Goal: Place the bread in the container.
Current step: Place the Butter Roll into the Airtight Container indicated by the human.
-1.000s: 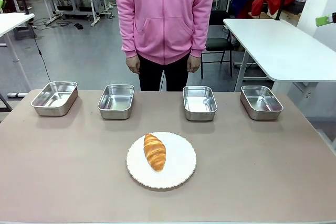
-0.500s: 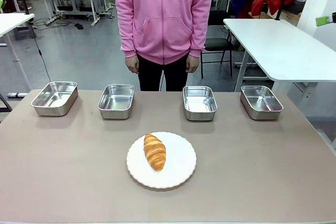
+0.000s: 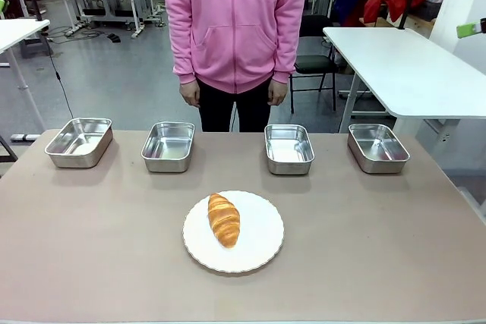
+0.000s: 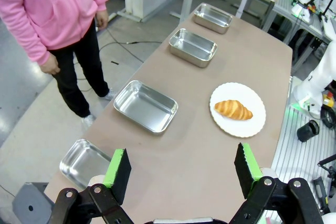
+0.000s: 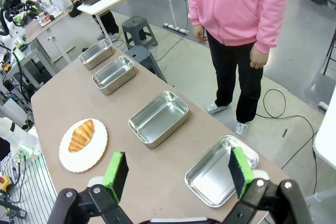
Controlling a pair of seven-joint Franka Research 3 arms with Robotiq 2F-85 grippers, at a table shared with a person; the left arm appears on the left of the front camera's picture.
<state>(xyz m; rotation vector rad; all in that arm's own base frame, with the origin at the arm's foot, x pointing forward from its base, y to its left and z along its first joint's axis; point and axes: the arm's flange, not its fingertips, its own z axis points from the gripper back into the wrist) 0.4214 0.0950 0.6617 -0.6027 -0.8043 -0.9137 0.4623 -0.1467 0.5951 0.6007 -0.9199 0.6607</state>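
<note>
Green-padded fingers of the left gripper (image 4: pixel 182 170) stand wide apart, empty, above the left end of the table (image 3: pixel 380 256). The right gripper (image 5: pixel 177 172) gapes equally wide and empty above the right end. The croissant (image 3: pixel 223 219) lies on a white scalloped plate (image 3: pixel 262 252) at mid-table. Four empty steel trays (image 3: pixel 168 146) line the far edge, with a person in a pink hoodie (image 3: pixel 235 28) standing behind them.

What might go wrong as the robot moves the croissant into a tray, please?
1. The four trays look alike, and the person's hands hang down, pointing at none: the wrong tray could be chosen.
2. The croissant lies loose on the plate; a poor grasp by the open left tool or right tool might push it off or shift the plate.
</note>
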